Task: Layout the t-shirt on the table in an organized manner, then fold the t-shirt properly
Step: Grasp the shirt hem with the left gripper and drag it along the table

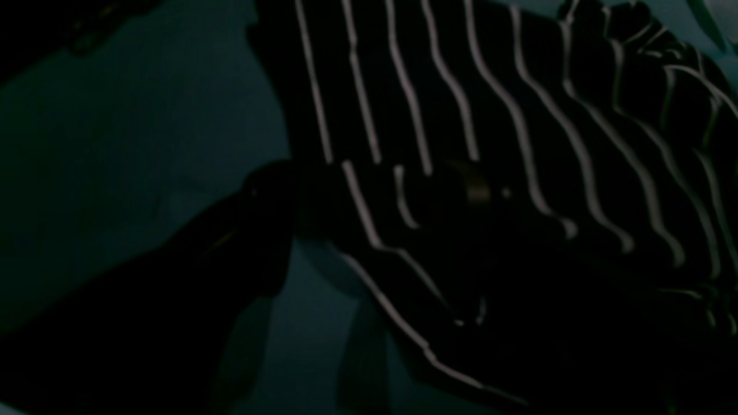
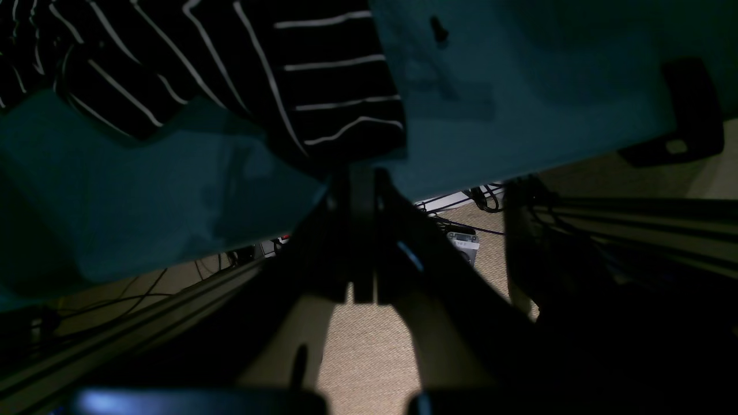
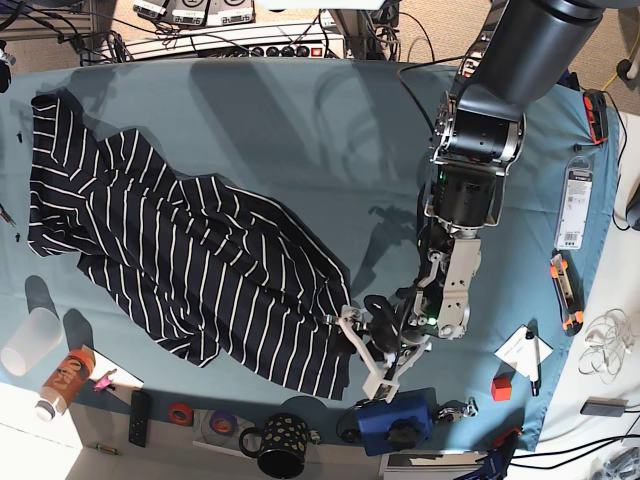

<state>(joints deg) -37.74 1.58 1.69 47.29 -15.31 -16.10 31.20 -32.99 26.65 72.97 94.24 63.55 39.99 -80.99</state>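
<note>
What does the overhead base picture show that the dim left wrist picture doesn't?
Only the base view: the whole t-shirt spread crumpled across the table, the left claw open at its hem corner, a spotted mug and a clear cup at the table's edge. Only the left wrist view: a close look at the rippled stripes. Both: striped fabric on teal cloth.

T-shirt point(image 3: 190, 270) — soft matt cloth; table point(image 3: 300, 130) — plain matt fabric.
</note>
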